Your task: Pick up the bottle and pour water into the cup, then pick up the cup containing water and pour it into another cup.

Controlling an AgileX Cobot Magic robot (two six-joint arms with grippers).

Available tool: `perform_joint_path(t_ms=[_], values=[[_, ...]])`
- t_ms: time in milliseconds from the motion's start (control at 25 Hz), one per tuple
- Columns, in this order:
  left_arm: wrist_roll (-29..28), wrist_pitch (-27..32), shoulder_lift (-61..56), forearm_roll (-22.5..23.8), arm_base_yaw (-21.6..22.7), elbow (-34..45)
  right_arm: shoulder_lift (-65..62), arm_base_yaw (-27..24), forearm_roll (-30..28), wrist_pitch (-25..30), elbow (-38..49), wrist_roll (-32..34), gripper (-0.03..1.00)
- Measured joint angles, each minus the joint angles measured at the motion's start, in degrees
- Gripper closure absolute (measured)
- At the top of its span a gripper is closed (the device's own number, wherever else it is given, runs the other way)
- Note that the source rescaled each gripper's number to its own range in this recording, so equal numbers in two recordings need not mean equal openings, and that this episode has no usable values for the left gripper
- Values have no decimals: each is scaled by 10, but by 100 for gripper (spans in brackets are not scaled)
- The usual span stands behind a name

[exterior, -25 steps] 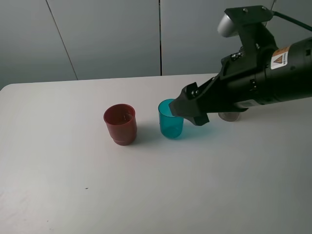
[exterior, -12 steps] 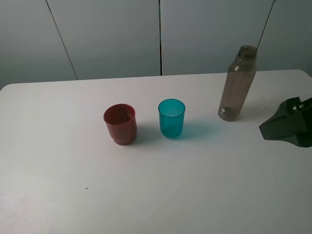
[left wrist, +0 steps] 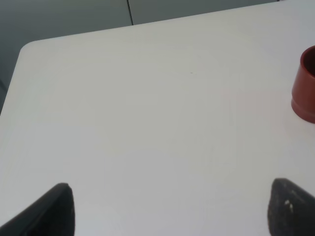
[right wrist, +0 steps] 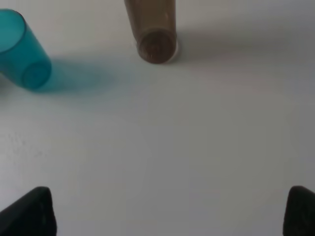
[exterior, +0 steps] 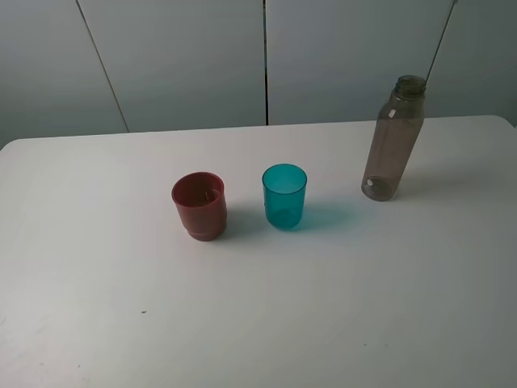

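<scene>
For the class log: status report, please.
Both tools open, empty. Bottle, teal cup and red cup upright, apart, untouched. Nothing in the way.

The right arm has left the high view altogether. 1 second ago it reached across the table with its gripper over the teal cup (exterior: pixel 284 196), hiding the bottle (exterior: pixel 393 139) except for its base. Half a second ago only the gripper tip showed at the right edge. Now the cup and bottle stand fully exposed, and the right gripper (right wrist: pixel 167 209) hangs back from both, jaws wide apart, holding nothing.
</scene>
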Motion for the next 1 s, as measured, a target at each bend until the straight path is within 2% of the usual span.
perform_joint_path(t_ms=[320, 560, 800, 1000], values=[[0, 0, 0, 0, 0, 0, -198, 0, 13, 7, 0, -49, -3], [0, 0, 0, 0, 0, 0, -210, 0, 40, 17, 6, -51, -3], [0, 0, 0, 0, 0, 0, -210, 0, 41, -26, 85, -62, -3], [0, 0, 0, 0, 0, 0, -211, 0, 46, -37, 96, -87, -3]])
